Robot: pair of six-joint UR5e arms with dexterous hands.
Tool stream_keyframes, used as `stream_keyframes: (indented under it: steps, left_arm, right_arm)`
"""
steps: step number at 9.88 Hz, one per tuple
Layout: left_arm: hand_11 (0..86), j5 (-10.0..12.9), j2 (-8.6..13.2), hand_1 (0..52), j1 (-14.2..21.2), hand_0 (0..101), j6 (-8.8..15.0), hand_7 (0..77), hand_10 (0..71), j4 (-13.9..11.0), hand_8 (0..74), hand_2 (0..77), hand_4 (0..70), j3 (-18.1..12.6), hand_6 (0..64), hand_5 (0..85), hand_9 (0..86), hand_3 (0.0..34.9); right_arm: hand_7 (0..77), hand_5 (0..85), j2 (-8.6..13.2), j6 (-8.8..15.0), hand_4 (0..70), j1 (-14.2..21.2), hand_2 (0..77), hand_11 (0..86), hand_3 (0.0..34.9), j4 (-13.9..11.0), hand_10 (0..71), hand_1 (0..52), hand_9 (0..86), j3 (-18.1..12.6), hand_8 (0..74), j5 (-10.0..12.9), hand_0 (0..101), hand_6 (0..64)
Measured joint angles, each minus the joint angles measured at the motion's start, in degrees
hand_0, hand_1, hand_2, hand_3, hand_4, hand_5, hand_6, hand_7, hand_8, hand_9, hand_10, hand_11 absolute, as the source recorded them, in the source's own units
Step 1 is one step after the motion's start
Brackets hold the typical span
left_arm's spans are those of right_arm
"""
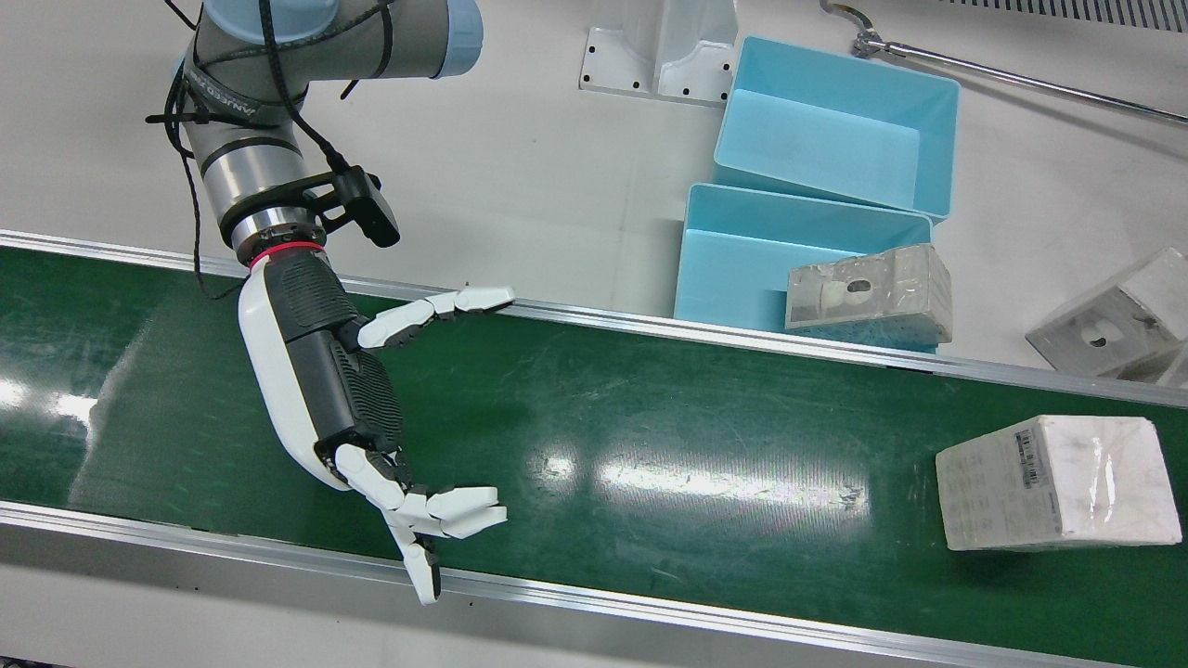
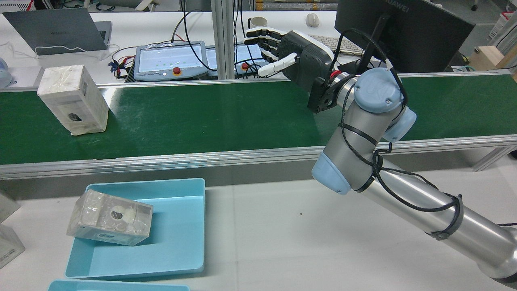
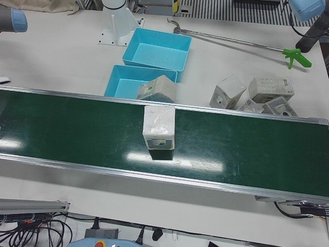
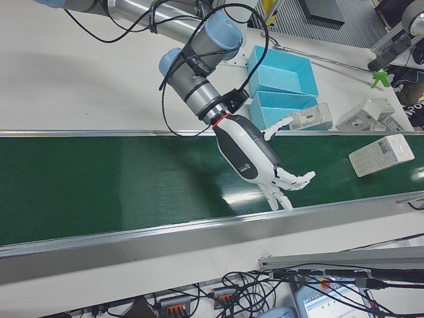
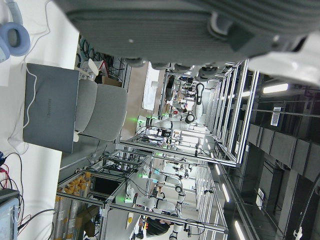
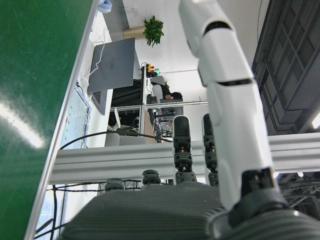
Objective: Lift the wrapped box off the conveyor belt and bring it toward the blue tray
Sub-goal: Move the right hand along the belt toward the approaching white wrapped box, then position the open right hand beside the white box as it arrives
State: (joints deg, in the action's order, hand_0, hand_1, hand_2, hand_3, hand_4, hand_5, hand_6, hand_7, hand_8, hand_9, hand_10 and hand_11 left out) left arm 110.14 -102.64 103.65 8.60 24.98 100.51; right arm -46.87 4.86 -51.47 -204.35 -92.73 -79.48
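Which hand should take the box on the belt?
Right, probably. The right hand hovers open over the conveyor belt, with the wrapped box on the same belt. The left hand shows only in its own view, raised away from the belt.

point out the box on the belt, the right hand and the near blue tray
box (image 1: pixel 1058 482), front view, middle of its top face
right hand (image 1: pixel 348 399), front view, dark palm
near blue tray (image 1: pixel 733 269), front view, bare floor

Wrapped box (image 1: pixel 1058 482) lies on green conveyor belt (image 1: pixel 650 417); trays on table (image 1: pixel 520 158).
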Motion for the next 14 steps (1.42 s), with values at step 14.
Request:
stream_keyframes:
  steps: [14]
  left_arm:
    - [0.0,0.00,0.00,0.0,0.00,0,0.00,0.5,0.5,0.00,0.5,1.1,0.0,0.00,0.0,1.1,0.0,0.0]
  right_arm:
    - [25.6,24.0,-2.00,-0.37,15.3,1.88,12.5,1.6,13.4,4.22,0.0,14.2,3.3,0.44,0.5,0.60,49,8.7]
